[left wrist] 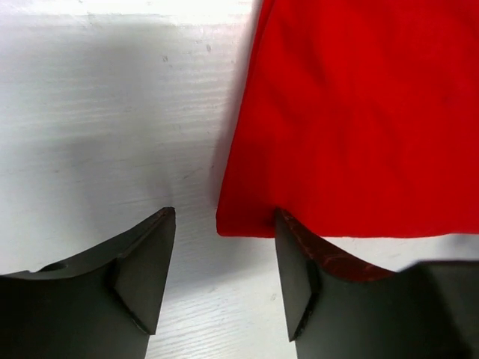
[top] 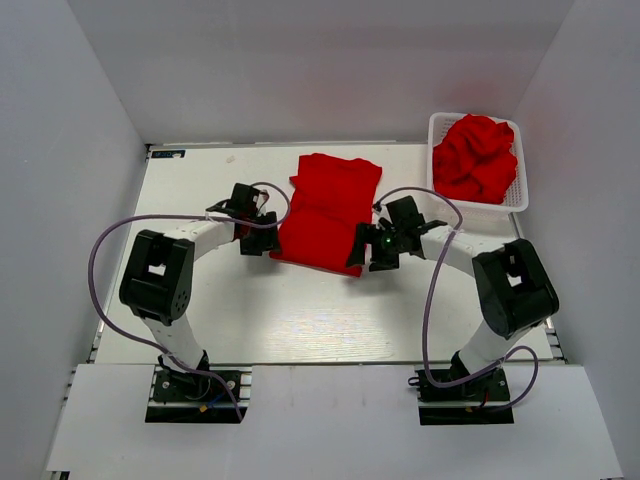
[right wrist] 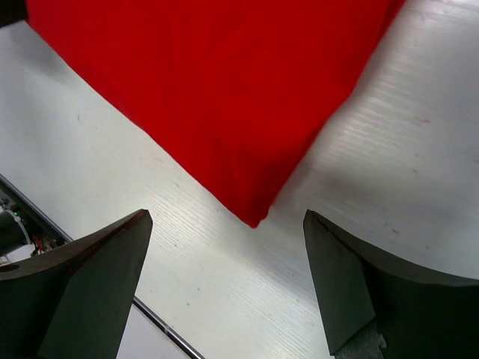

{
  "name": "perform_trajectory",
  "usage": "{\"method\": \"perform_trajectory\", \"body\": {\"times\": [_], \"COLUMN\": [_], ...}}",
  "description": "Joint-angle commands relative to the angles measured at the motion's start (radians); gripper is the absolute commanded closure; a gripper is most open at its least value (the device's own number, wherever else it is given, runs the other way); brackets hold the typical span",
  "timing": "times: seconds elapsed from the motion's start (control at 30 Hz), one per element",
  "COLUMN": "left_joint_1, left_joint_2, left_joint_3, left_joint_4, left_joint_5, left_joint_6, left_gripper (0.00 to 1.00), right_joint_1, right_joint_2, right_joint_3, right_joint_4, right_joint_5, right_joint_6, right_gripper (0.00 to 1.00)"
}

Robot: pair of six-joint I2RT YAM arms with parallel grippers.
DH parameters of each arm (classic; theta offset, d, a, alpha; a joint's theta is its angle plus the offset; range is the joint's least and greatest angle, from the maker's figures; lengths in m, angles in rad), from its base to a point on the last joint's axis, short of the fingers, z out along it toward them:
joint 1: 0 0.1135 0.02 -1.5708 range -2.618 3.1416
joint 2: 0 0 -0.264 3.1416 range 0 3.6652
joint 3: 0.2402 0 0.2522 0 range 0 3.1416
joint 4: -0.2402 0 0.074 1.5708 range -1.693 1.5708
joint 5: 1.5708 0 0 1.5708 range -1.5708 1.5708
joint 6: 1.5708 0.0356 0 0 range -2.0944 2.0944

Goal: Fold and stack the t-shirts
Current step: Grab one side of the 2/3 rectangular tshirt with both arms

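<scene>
Two corners to pinch: with left end effector [left wrist: 222, 239] and right end effector [right wrist: 227, 247] spread open, ease forward around t-shirt [top: 325, 212] corners just ahead, gathering every layer off the bench [top: 300, 320].

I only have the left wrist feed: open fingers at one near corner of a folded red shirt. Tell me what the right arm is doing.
Observer: The right gripper is open as well. It hangs over the other near corner of that folded t-shirt and is not gripping it.
Operator: Now report where the remaining shirts are.
Observer: The other red t-shirts lie crumpled in a heap inside a white basket at the far right corner of the table.
</scene>
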Motion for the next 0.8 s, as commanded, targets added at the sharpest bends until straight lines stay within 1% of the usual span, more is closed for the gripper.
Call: {"method": "perform_trajectory", "body": {"times": [0.0,0.07,0.13,0.33,0.37,0.43,0.47,0.5,0.53,0.57,0.63,0.67,0.77], "left_joint_1": [-0.008,-0.008,-0.017,-0.037,-0.037,-0.046,-0.046,-0.055,-0.055,-0.055,-0.064,-0.064,-0.064], "left_joint_2": [-0.012,-0.012,-0.003,0.015,0.024,0.024,0.024,0.034,0.034,0.034,0.034,0.019,-0.044], "left_joint_3": [-0.043,-0.068,-0.080,-0.091,-0.091,-0.091,-0.091,-0.091,-0.091,-0.091,-0.101,-0.101,-0.129], "left_joint_4": [0.037,0.059,0.059,0.068,0.068,0.068,0.068,0.068,0.068,0.077,0.077,0.077,0.065], "left_joint_5": [0.031,0.031,0.022,0.002,0.002,0.002,0.002,0.014,0.014,0.026,0.026,0.038,0.052], "left_joint_6": [0.017,0.017,0.017,0.017,0.017,0.017,0.017,0.017,0.017,0.017,0.017,0.017,0.008], "left_gripper": [0.35,0.39,0.40,0.55,0.63,0.71,0.85,0.92,0.99,1.00,1.00,1.00,1.00], "right_joint_1": [0.017,0.023,0.027,0.034,0.034,0.032,0.034,0.035,0.035,0.037,0.040,0.040,0.044], "right_joint_2": [0.030,0.044,0.063,0.084,0.087,0.087,0.087,0.081,0.077,0.073,0.060,0.046,0.024], "right_joint_3": [-0.007,-0.012,-0.009,-0.009,-0.010,-0.010,-0.012,-0.013,-0.022,-0.029,-0.045,-0.050,-0.075], "right_joint_4": [0.074,0.083,0.084,0.100,0.103,0.097,0.095,0.090,0.089,0.087,0.081,0.078,0.045], "right_joint_5": [-0.033,-0.022,-0.025,-0.010,-0.007,-0.001,0.007,0.018,0.022,0.028,0.047,0.047,0.042], "right_joint_6": [0.028,0.037,0.039,0.054,0.054,0.059,0.057,0.060,0.060,0.063,0.067,0.070,0.067], "right_gripper": [0.12,0.14,0.14,0.19,0.24,0.32,0.35,0.43,0.47,0.56,0.70,0.83,0.95]}}
